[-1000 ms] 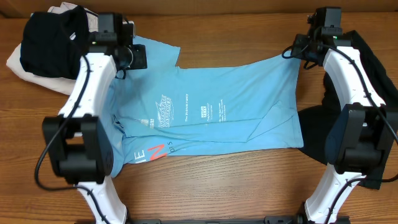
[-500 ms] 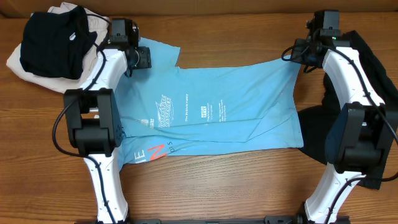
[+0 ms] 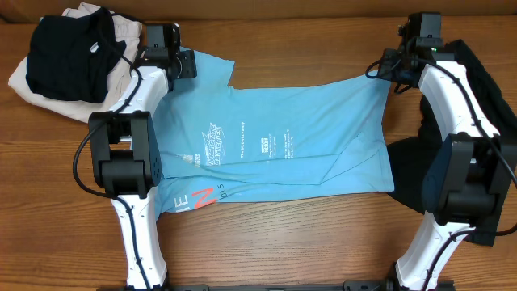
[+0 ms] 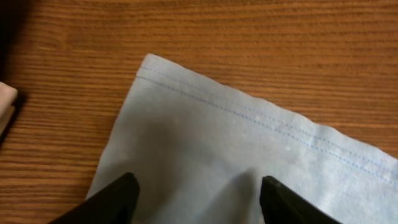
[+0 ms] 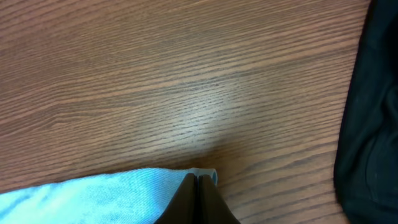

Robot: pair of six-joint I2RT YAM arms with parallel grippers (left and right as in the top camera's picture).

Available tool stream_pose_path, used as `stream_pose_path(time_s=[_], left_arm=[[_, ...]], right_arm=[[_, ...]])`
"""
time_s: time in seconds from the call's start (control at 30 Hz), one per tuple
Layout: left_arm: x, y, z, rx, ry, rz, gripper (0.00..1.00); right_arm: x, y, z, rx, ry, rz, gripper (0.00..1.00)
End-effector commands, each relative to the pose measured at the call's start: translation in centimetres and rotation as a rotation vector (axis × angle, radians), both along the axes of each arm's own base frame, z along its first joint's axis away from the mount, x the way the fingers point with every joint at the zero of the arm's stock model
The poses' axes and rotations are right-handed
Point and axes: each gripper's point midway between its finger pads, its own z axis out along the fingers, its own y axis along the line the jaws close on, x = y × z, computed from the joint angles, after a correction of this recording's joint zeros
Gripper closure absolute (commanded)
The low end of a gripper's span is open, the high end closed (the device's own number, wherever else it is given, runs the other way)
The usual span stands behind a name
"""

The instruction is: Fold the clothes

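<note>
Two grippers work shirt [image 3: 275, 137] — left gripper [image 4: 198, 184] spread wide, holding nothing, hem corner under and just ahead of its jaws. Right gripper [image 5: 198, 179] pinched tight on opposite corner. We judge: long axis runs gripper to gripper — left nearer loose corner.

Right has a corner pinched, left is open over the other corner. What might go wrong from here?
The right gripper holds only the very tip of the blue T-shirt; it may slip out on lifting. The left gripper stands open above flat cloth and may close on nothing. The black garment beside the shirt's edge might get dragged.
</note>
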Motion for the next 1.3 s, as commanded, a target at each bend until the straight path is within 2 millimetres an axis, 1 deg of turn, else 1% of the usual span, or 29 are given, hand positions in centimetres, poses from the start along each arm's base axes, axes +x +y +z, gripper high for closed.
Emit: stream_pose_path(time_s=[0.0, 0.23, 0.4, 0.43, 0.47, 0.5, 0.57, 0.63, 0.7, 0.77, 0.83, 0.9, 0.97, 1.0, 1.07, 1.13, 1.2, 1.27], left_arm=[[0.6, 0.4, -0.3, 0.004, -0.011, 0.032, 0.37], [0.1, 0.4, -2.6, 0.008, 0.035, 0.028, 0.37], [-0.1, 0.4, -3.0, 0.030, 0.045, 0.006, 0.37], [-0.2, 0.5, -3.3, 0.038, 0.053, 0.003, 0.46], [-0.4, 0.6, -3.7, 0.043, 0.067, 0.007, 0.71], [-0.6, 0.8, -4.1, 0.049, 0.079, 0.011, 0.88], [-1.1, 0.8, -4.6, 0.055, 0.104, 0.006, 0.95], [-1.4, 0.8, -4.8, 0.057, 0.119, 0.007, 0.96], [-1.5, 1.0, -4.1, 0.057, 0.128, 0.009, 0.96], [-1.3, 1.2, -2.6, 0.056, 0.132, 0.015, 0.96], [-0.9, 1.6, 0.0, 0.052, 0.130, 0.024, 0.96], [-0.7, 1.8, 3.2, 0.041, 0.128, 0.025, 0.96], [-0.9, 1.4, 6.7, 0.008, 0.131, 0.006, 0.96], [-1.2, 1.3, 8.7, -0.001, 0.134, 0.001, 0.96], [-2.1, 1.2, 11.9, -0.005, 0.140, -0.004, 0.96], [-3.4, 1.1, 14.7, 0.008, 0.153, -0.024, 0.96], [-4.7, 1.1, 16.6, 0.011, 0.173, -0.029, 0.96], [-6.3, 1.0, 17.9, 0.010, 0.205, -0.030, 0.96]], right_arm=[[0.2, -0.2, -0.7, -0.017, 0.004, -0.002, 0.96], [0.3, -0.2, -0.6, -0.018, -0.002, -0.002, 0.96], [0.3, -0.2, -0.6, -0.018, -0.002, -0.002, 0.96], [0.3, -0.2, -0.6, -0.018, -0.002, -0.002, 0.96], [0.3, -0.2, -0.6, -0.017, -0.002, -0.002, 0.96], [0.3, -0.2, -0.6, -0.017, -0.002, -0.001, 0.96], [0.3, -0.2, -0.6, -0.017, -0.002, -0.001, 0.96], [0.3, -0.2, -0.6, -0.016, -0.002, -0.001, 0.96], [0.4, 0.0, -0.6, -0.008, -0.003, 0.004, 0.96], [0.4, 0.2, -0.5, 0.002, -0.006, 0.010, 0.96], [0.4, 0.7, 0.0, 0.027, -0.005, 0.026, 0.96], [0.3, 0.9, 0.9, 0.043, 0.000, 0.033, 0.96], [0.2, 1.2, 2.3, 0.054, 0.005, 0.039, 0.96], [0.1, 1.2, 3.1, 0.058, 0.010, 0.041, 0.96], [-0.3, 1.5, 4.8, 0.073, 0.016, 0.049, 0.96], [-0.9, 1.8, 6.7, 0.083, 0.024, 0.055, 0.96], [-1.7, 2.3, 8.4, 0.107, 0.031, 0.067, 0.96], [-2.6, 2.9, 9.7, 0.136, 0.042, 0.083, 0.96]])
